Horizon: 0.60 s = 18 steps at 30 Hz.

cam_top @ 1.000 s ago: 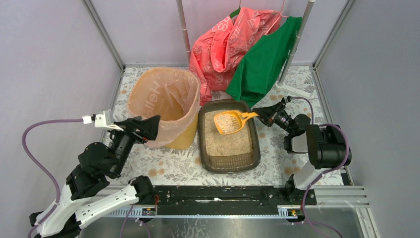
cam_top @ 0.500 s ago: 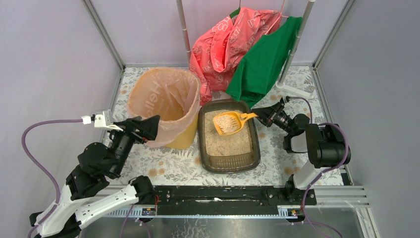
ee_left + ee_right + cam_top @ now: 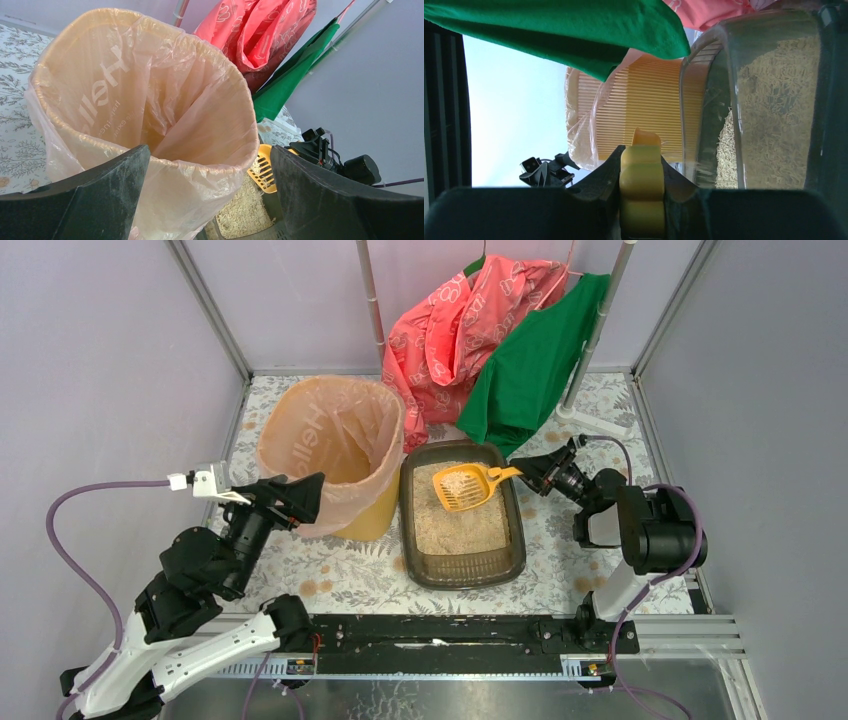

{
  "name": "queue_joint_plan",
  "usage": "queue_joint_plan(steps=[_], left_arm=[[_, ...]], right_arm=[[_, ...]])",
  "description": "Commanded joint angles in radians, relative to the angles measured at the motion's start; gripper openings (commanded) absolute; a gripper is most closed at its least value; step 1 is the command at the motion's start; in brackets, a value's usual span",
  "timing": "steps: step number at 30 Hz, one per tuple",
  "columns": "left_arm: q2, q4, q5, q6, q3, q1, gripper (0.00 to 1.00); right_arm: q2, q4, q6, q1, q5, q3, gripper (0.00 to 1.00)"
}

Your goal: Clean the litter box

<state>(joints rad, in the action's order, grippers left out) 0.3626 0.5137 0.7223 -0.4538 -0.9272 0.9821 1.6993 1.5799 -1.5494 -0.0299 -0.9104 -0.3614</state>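
Reaching leftward, right claw (image 3: 522, 472) clamping scoop (image 3: 462, 487)

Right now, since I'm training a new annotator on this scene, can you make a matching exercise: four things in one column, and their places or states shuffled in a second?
Things
1. scoop
2. bin
3. green cloth
4. left end effector

Places or states
A. hanging behind the litter box
B. open, beside the bin
C. gripped by the right end effector, over the litter
D. left of the litter box, lined with peach plastic

Pairs: 1-C, 2-D, 3-A, 4-B
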Motion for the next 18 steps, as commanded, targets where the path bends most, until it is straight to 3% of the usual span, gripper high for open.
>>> queue_joint_plan(steps=[1,4,7,10,13,16,18], left_arm=[[-0.012,-0.031,0.022,0.017,0.011,0.007,0.99],[-0.010,-0.027,0.022,0.013,0.008,0.007,0.99],[-0.012,-0.045,0.023,0.021,0.025,0.007,0.99],[-0.007,-0.028,0.018,0.014,0.008,0.007,0.99],[-0.025,-0.033,0.026,0.019,0.022,0.007,0.99],[-0.026,-0.011,0.029,0.010,0.011,0.007,0.99],[-0.035,-0.019,0.032,0.008,0.025,0.007,0.99]], right_arm=[[0.004,0.137,0.008,0.017,-0.026,-0.022,0.00],[-0.007,0.136,0.017,-0.026,-0.007,-0.006,0.00],[0.012,0.130,0.011,0.072,-0.017,-0.033,0.00],[-0.005,0.135,0.024,-0.006,0.003,-0.001,0.00],[-0.001,0.129,0.021,0.050,-0.022,-0.014,0.00],[-0.026,0.133,0.025,-0.039,-0.018,0.019,0.00],[-0.018,0.130,0.021,0.012,-0.041,0.002,0.00]])
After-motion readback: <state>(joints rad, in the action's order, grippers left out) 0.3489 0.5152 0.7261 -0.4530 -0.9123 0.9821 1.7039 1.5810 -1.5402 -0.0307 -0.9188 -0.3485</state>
